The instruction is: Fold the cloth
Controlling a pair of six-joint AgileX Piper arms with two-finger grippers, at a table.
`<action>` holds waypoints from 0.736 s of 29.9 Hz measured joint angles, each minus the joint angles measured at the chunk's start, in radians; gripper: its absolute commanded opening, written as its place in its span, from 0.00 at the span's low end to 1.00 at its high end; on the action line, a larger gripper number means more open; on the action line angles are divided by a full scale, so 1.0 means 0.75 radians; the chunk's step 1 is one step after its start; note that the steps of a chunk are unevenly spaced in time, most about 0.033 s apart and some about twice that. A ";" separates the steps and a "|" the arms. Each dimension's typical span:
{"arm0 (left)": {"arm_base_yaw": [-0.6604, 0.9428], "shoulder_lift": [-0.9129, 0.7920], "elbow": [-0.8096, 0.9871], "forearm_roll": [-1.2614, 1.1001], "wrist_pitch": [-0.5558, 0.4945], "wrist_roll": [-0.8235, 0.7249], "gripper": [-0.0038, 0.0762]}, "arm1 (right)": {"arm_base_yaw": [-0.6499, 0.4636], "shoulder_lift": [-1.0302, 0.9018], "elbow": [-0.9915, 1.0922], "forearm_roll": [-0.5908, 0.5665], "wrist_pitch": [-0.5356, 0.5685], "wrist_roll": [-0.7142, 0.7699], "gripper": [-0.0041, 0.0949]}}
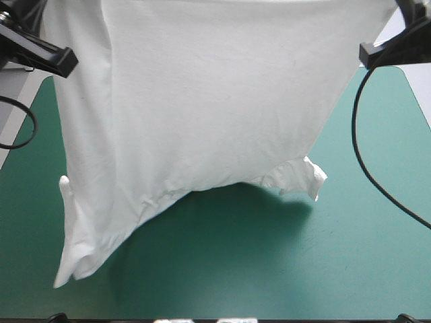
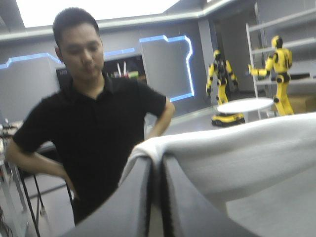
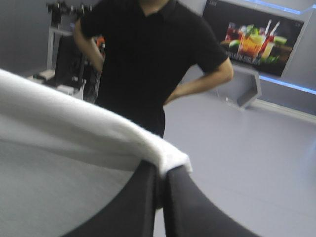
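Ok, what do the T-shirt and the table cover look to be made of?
The T-shirt: thin, matte white knit, probably cotton jersey; it hangs in soft creases and its edges curl. The teal-green cover: smooth matte sheet, perhaps a rubbery mat or felt; it lies flat without sheen or seams, so that stays open.

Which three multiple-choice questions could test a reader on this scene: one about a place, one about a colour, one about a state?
1. Where is the T-shirt?
A. flat on the table
B. hanging from the left hand and the right hand
C. folded at the far edge

2. What colour is the cover?
A. teal-green
B. red
C. yellow

3. How do the left hand's fingers stand?
A. wide open
B. shut on nothing
C. shut on the T-shirt

Answers: 1 B, each wrist view shows the T-shirt's edge pinched in a hand. 2 A, the high view shows the colour below the T-shirt. 3 C, white cloth sits between the nearly closed fingers.
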 measured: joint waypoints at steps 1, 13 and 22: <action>0.000 0.000 -0.012 0.011 -0.041 0.005 0.04 | 0.000 0.000 -0.023 -0.003 -0.033 0.003 0.02; -0.001 0.020 -0.077 0.046 -0.282 -0.025 0.04 | 0.002 0.009 -0.141 -0.023 -0.360 0.102 0.02; 0.018 0.237 -0.083 0.511 -0.307 -0.464 0.04 | 0.002 0.194 -0.142 -0.293 -0.315 0.377 0.02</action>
